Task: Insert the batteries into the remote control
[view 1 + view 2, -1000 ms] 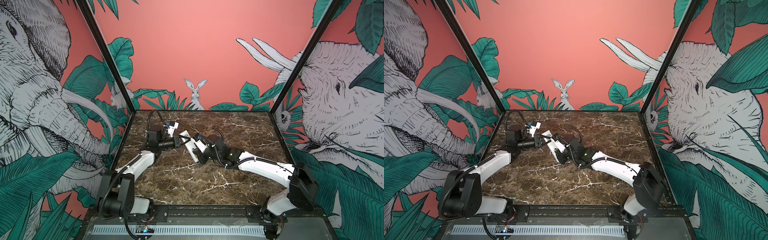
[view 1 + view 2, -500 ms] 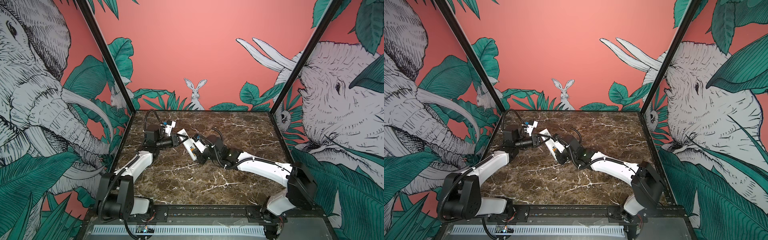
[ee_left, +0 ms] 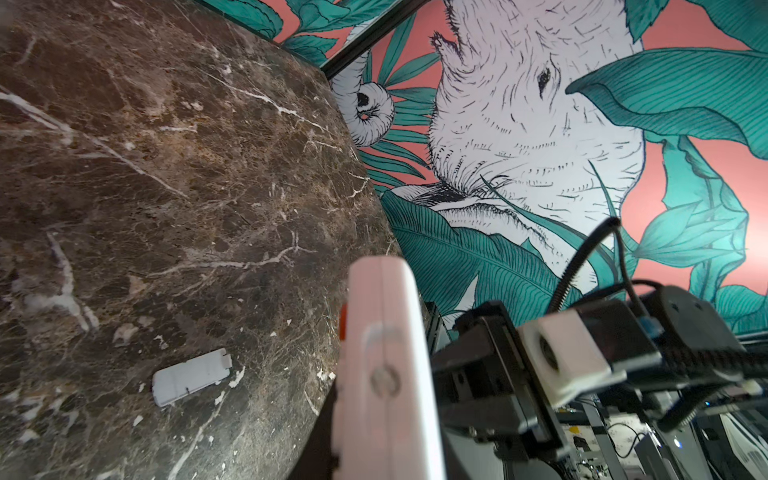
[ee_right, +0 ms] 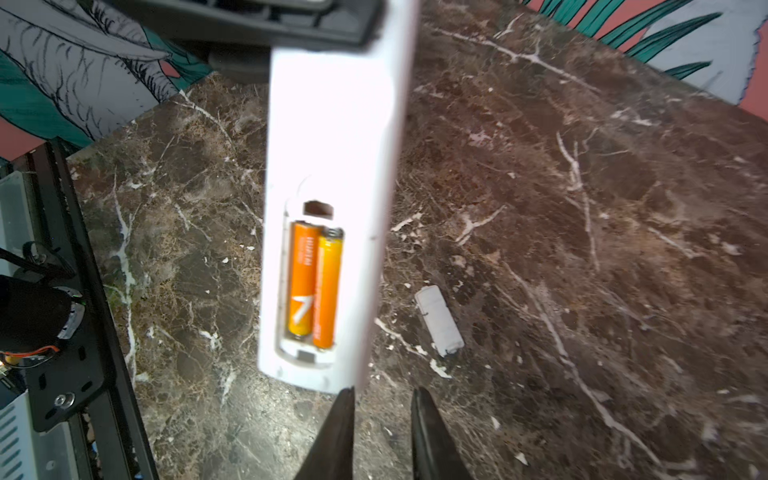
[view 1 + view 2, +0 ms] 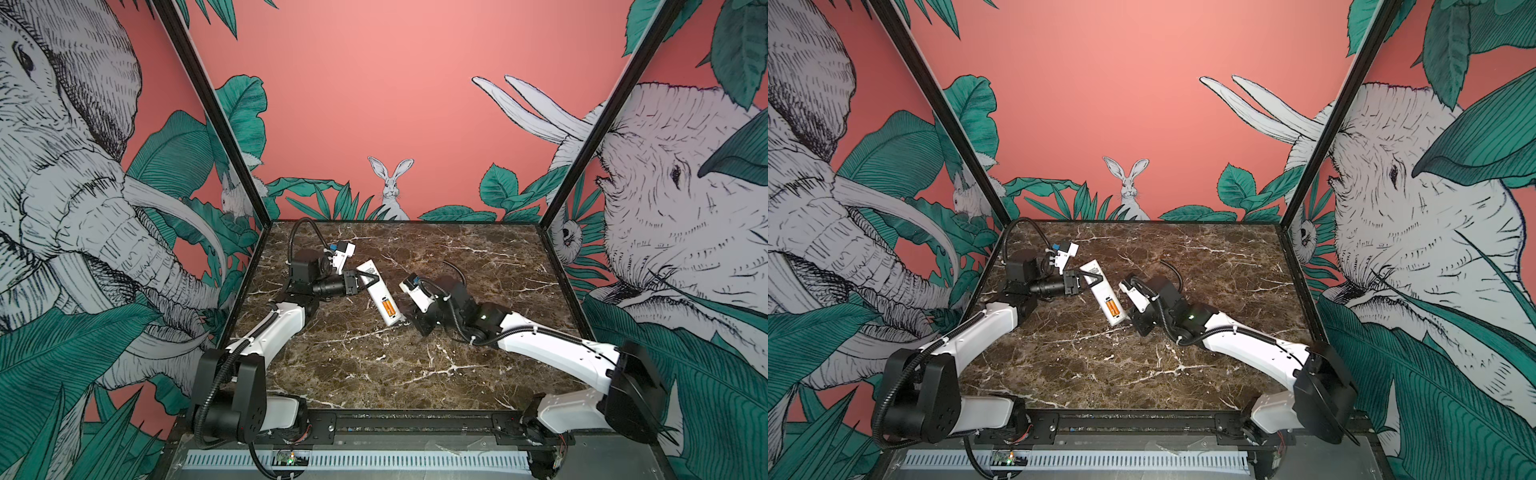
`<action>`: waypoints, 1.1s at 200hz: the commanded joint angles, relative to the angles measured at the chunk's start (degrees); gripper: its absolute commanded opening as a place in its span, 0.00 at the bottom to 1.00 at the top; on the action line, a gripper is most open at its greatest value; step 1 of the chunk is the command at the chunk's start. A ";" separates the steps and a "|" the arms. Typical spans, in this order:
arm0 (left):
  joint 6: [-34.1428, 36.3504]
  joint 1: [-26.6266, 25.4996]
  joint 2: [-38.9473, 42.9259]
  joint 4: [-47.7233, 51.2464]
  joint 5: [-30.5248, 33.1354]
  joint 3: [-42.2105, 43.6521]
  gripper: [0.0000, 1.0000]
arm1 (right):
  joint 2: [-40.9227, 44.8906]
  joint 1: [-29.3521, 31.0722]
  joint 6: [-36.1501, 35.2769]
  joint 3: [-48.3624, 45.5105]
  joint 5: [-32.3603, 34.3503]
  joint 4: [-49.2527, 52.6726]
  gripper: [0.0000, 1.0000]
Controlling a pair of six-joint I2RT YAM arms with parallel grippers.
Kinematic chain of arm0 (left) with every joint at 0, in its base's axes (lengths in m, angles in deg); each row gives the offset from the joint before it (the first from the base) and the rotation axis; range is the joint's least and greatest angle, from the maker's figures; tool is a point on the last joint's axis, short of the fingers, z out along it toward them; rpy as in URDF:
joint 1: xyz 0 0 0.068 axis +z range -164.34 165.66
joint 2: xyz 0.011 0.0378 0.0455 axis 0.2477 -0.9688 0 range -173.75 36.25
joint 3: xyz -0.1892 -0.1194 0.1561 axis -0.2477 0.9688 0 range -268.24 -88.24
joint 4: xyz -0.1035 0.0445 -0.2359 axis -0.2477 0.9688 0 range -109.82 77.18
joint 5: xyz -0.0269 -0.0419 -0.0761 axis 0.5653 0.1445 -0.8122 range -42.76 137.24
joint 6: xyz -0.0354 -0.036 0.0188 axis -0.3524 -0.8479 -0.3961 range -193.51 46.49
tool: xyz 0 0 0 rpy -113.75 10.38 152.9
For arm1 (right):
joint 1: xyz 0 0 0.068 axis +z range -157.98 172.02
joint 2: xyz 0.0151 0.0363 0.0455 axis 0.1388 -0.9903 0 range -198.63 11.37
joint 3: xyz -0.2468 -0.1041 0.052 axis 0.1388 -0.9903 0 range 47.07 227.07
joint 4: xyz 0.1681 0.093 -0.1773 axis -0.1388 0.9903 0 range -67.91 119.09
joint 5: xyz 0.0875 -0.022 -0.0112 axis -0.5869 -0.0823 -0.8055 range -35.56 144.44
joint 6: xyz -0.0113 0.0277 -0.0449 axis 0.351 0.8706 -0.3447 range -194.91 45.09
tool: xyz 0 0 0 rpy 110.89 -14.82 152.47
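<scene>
The right gripper has just let go and drawn back. A second ago it was clenched against the remote; now its fingers stand slightly parted and empty, just off the remote's lower end, a little right of centre in the top left view and a little left of centre in the top right view. The left gripper grasps the remote by its upper end and holds it slanted near the middle of the frame, back side up. Both batteries lie side by side in the open bay and look seated. So the loading itself seems done. What may remain is the cover, lying flat on the table, apart from the remote.
</scene>
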 commanded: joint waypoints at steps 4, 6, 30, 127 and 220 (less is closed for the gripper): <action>2.37 -2.21 1.87 -0.30 -3.43 -2.11 0.00 | 3.92 -3.51 2.57 -1.40 -7.65 -0.53 0.35; 2.54 -2.53 1.82 -0.27 -3.44 -2.18 0.00 | 4.16 -3.78 2.66 -1.51 -8.32 -0.47 0.36; 3.76 -5.42 1.81 -0.19 -4.07 -2.73 0.00 | 5.48 -5.86 3.72 -2.32 -14.72 0.02 0.48; 6.39 -9.61 4.27 -0.15 -5.02 -3.36 0.00 | 5.33 -7.76 9.65 -6.56 -29.95 -8.52 0.61; 6.20 -9.70 4.60 -0.36 -5.13 -3.44 0.00 | 0.56 -7.58 11.64 -6.90 -31.20 -12.69 0.55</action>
